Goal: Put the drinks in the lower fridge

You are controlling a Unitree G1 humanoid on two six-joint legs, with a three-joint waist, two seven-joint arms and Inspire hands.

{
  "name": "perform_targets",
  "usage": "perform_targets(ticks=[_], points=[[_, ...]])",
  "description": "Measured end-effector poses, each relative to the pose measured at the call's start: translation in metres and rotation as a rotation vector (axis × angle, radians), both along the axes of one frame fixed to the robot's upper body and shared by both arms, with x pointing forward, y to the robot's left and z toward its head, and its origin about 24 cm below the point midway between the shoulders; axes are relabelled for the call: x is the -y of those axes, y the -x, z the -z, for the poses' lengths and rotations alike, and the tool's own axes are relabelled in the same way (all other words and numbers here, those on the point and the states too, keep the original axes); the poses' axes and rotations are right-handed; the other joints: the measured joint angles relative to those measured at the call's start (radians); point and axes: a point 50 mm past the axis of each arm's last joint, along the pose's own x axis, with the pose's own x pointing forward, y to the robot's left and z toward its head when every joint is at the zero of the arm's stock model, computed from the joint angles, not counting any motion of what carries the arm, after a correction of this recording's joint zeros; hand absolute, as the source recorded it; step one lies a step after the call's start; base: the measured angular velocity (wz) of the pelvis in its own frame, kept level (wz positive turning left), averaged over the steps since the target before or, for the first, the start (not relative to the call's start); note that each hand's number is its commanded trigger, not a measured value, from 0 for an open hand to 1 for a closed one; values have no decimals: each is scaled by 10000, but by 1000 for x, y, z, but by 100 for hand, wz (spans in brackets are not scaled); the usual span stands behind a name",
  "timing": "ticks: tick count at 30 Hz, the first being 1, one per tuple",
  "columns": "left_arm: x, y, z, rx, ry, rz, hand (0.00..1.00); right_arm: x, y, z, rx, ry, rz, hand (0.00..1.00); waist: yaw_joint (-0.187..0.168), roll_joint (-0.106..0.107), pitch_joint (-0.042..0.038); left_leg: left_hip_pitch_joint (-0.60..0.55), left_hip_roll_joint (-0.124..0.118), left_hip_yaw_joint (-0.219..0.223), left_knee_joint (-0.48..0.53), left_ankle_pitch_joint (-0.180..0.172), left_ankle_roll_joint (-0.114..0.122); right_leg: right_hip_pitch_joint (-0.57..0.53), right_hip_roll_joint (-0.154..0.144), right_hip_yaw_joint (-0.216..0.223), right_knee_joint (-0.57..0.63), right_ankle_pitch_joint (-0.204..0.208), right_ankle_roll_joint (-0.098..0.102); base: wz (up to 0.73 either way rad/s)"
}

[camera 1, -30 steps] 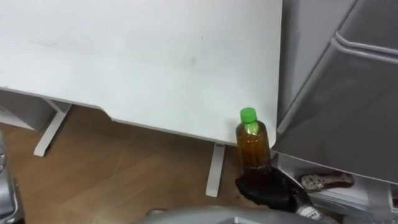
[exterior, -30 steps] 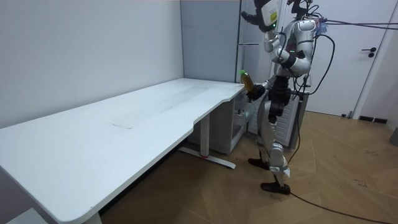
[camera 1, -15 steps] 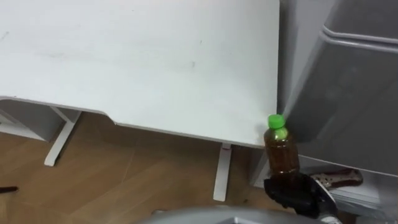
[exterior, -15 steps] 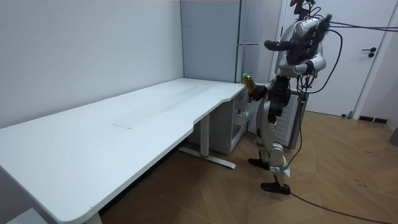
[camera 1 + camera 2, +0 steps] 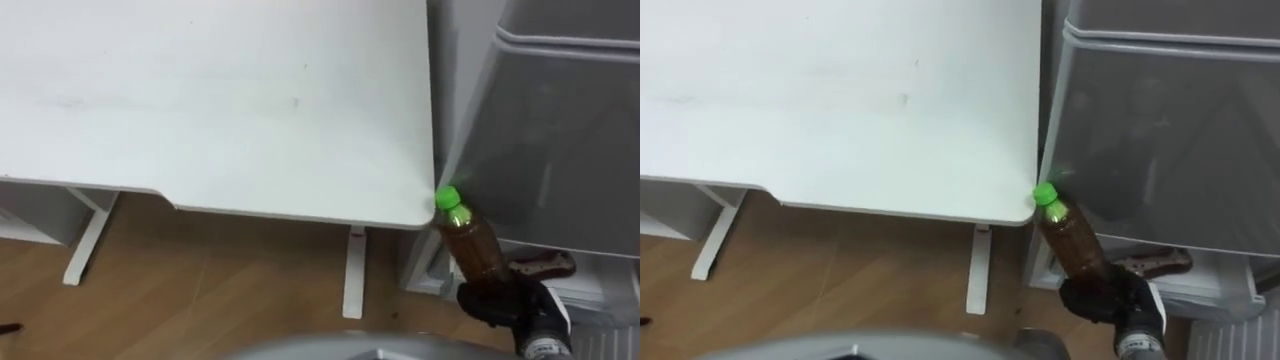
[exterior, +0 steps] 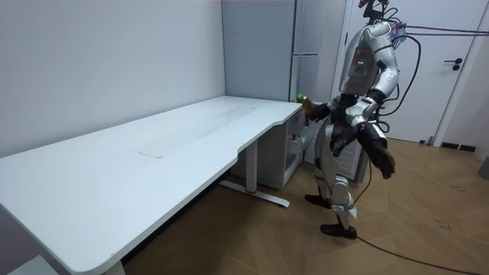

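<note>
Not done yet. My right hand [image 5: 497,302] is clamped round the base of the amber plastic drink bottle with the green cap [image 5: 468,243]. The bottle leans up and left out of the hand, cap just off the corner of the white bench [image 5: 250,100]. The grey fridge [image 5: 560,120] is right above the hand. My left hand [image 6: 384,163] hangs at my side, wide open. The bottle has yet to go in the lower compartment.

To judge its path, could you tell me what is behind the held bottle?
Behind the bottle, held in the right hand, is the grey fridge front, with a brown object lower down. The hand covers the bottle's base and whatever is behind that.
</note>
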Motion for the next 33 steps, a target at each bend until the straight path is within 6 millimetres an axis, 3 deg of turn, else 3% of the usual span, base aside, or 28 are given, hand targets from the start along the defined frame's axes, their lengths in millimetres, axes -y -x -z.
perform_targets(ticks=[6, 10, 16, 21, 27, 33], points=[[32, 38, 34, -2027, 2640, 1662, 0, 3, 2, 0, -131, 731, 565, 100, -544, -177, 38, -109, 29, 2, -20, -29, 46, -57, 30, -22, -59, 3, 21, -1], [46, 44, 44, -2162, 3993, 2637, 0, 5, 2, 0, -171, 1163, 1062, 100, -794, -253, 6, -206, -1, 192, -23, -69, 99, -299, 65, 169, 32, -21, 48, -13], [64, 28, 58, -2017, 5776, 4803, 0, 11, 1, 6, -639, 2075, 2097, 100, -1109, -310, 28, -289, 16, 516, -29, -114, 143, -527, 188, 416, 105, 63, 32, -17], [73, -4, 66, -1430, 6771, 6833, 0, 9, 7, 16, -1185, 1671, 4729, 100, -1238, -329, 24, -533, 32, 914, -2, -184, 125, -921, 313, 701, 145, 151, 9, -23], [80, -19, 69, -699, 7275, 7597, 0, 10, -15, 12, -755, 1133, 7499, 100, -1471, -341, 19, -875, 14, 1142, -26, -212, 164, -1411, 463, 935, 152, 196, 18, -13], [86, -26, 72, -346, 7813, 8174, 0, 10, -20, 10, -568, 1180, 8283, 100, -1629, -289, 13, -886, 110, 1251, -10, -226, 188, -1450, 603, 969, 73, 198, 14, -6]])
